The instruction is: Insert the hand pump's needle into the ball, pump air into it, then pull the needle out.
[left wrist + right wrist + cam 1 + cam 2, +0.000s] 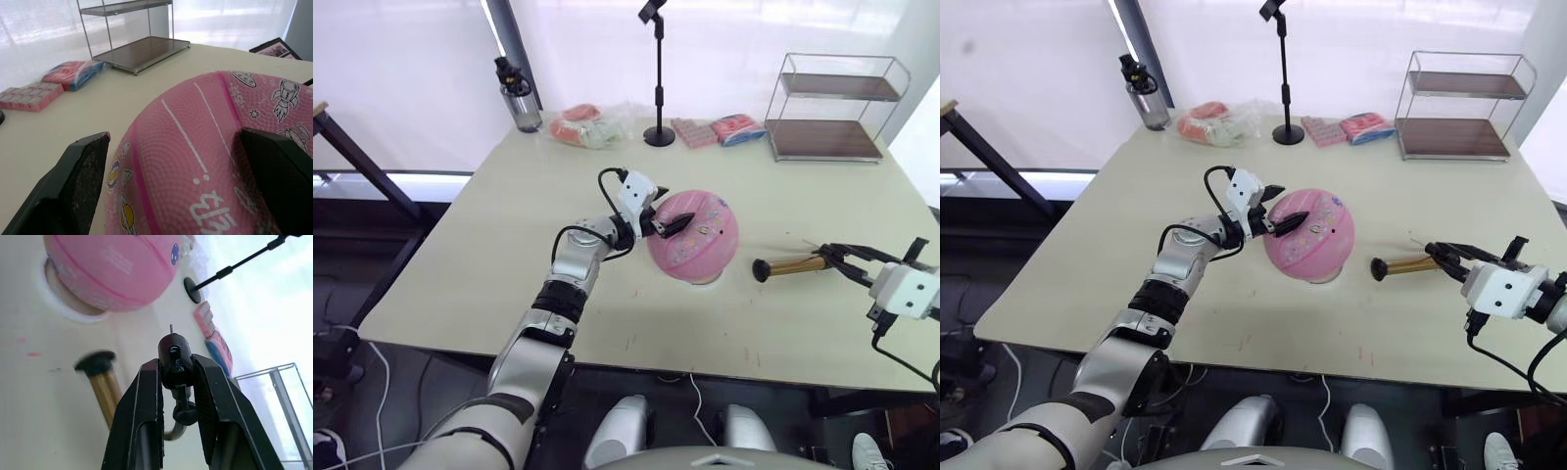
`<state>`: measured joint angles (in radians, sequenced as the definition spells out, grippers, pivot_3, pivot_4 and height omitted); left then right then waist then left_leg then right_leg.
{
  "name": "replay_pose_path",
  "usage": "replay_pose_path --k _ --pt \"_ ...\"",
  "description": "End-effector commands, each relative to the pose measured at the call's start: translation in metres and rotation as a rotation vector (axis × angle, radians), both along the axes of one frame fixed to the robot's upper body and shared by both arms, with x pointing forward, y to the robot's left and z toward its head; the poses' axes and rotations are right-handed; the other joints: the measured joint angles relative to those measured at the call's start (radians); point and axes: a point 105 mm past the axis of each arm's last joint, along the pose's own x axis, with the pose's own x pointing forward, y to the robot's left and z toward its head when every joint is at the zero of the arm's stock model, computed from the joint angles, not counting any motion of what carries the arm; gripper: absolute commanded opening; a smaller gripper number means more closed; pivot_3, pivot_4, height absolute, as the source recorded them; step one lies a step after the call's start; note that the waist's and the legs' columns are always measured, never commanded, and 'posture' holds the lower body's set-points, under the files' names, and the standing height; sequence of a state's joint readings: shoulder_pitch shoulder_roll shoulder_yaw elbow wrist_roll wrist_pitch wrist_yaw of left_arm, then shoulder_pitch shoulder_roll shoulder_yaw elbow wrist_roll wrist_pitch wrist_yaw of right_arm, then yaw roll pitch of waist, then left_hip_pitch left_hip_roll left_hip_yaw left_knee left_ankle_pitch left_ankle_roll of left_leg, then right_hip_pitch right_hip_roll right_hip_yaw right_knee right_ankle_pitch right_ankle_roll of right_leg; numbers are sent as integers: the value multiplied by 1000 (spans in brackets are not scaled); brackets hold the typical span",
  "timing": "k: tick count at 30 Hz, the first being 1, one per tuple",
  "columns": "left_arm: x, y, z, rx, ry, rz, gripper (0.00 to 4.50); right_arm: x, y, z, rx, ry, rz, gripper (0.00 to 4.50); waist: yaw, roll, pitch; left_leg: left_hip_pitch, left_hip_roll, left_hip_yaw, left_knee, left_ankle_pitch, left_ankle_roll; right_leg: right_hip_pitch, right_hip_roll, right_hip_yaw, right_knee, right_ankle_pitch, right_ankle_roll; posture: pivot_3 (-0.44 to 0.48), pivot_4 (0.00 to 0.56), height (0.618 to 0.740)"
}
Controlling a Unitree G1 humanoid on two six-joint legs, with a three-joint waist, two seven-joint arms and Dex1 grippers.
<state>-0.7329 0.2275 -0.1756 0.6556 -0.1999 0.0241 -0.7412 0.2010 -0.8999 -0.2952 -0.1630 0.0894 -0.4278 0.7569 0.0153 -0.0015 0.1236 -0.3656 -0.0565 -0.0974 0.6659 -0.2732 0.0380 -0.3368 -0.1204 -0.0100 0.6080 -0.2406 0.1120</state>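
The pink ball (695, 235) with cartoon prints sits on a white ring (705, 279) mid-table. My left gripper (658, 217) is open at the ball's left side, its fingers (73, 186) spread over the ball's (195, 161) upper surface. The hand pump (790, 265) lies on the table to the right of the ball, its black handle end pointing at the ball. My right gripper (837, 259) is at the pump's far end, shut on the black fitting (172, 357). The needle (170, 328) sticks out of the fitting toward the ball (112, 269), well apart from it.
Along the table's back edge stand a water bottle (519, 96), a clear bag of packets (587, 127), a black stand (658, 88), pink packets (695, 132) and a two-tier wire shelf (832, 108). Bare tabletop (509, 225) lies left of and in front of the ball.
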Motion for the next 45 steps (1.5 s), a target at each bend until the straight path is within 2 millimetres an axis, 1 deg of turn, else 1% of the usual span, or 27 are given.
replay_pose_path --k 1,5,8,13,19,23,29,30,31,32,36,41,43,45 --pt "-28 28 -109 235 335 69 4500 -1 5 15 7 -55 12 327 -11 2 0 -1 0 0 0 0 0 0 0 0 0 0 0 0 150 731" --pt "-29 21 -104 211 318 43 4500 -2 8 15 12 -50 15 327 -29 4 -1 -5 1 -1 0 0 0 -2 -3 -2 -1 0 0 0 150 731" --pt "-30 18 -102 199 310 35 4500 -4 13 11 20 -29 25 327 -26 4 -1 -4 1 -2 0 0 0 -2 -6 0 0 0 0 0 150 731" --pt "-28 14 -97 176 296 34 4500 1 23 10 83 -30 22 327 -11 5 -2 0 1 -4 0 0 0 -2 -4 3 3 0 0 0 150 731" --pt "-23 8 -80 124 237 12 4500 6 28 -4 167 63 -38 327 0 5 -2 3 0 -5 0 0 0 -2 -4 5 3 0 0 0 150 731" --pt "-23 0 -63 66 183 -29 4500 12 31 -14 234 108 -81 327 0 5 -1 0 0 -5 0 0 0 -5 -4 6 3 0 0 0 150 731" --pt "-22 -8 -42 14 124 -66 4500 18 30 -30 246 170 -119 327 2 7 2 -6 -1 -5 0 1 0 -11 -2 3 2 0 0 0 150 731" --pt "-22 -9 -39 7 116 -72 4500 19 30 -30 250 170 -125 327 3 7 2 -8 -3 -5 0 1 0 -14 -1 2 2 0 0 0 150 731" --pt "-22 -11 -34 -2 103 -81 4500 20 31 -32 252 176 -130 327 4 7 2 -14 -4 -5 0 1 0 -20 0 2 2 1 0 0 150 731" --pt "-22 -12 -30 -12 94 -88 4500 21 30 -34 254 181 -136 327 4 6 2 -16 -5 -6 0 2 -1 -22 0 3 2 1 0 0 150 731" --pt "-21 -18 -12 -64 65 -105 4500 25 28 -43 253 209 -160 327 7 7 11 -18 -11 -11 0 4 2 -25 1 5 2 2 3 0 150 731" --pt "-24 -24 11 -119 26 -138 4500 27 25 -48 253 222 -175 327 10 6 17 -24 -11 -12 0 5 3 -33 2 5 2 3 3 0 150 731" --pt "-26 -26 17 -133 17 -153 4500 28 25 -49 256 223 -176 327 10 6 18 -31 -11 -12 1 6 4 -39 2 5 3 6 -1 0 150 731" --pt "-28 -28 25 -149 0 -173 4500 28 24 -50 256 225 -179 327 11 5 23 -32 -12 -12 0 6 4 -40 2 5 3 6 -1 0 150 731"
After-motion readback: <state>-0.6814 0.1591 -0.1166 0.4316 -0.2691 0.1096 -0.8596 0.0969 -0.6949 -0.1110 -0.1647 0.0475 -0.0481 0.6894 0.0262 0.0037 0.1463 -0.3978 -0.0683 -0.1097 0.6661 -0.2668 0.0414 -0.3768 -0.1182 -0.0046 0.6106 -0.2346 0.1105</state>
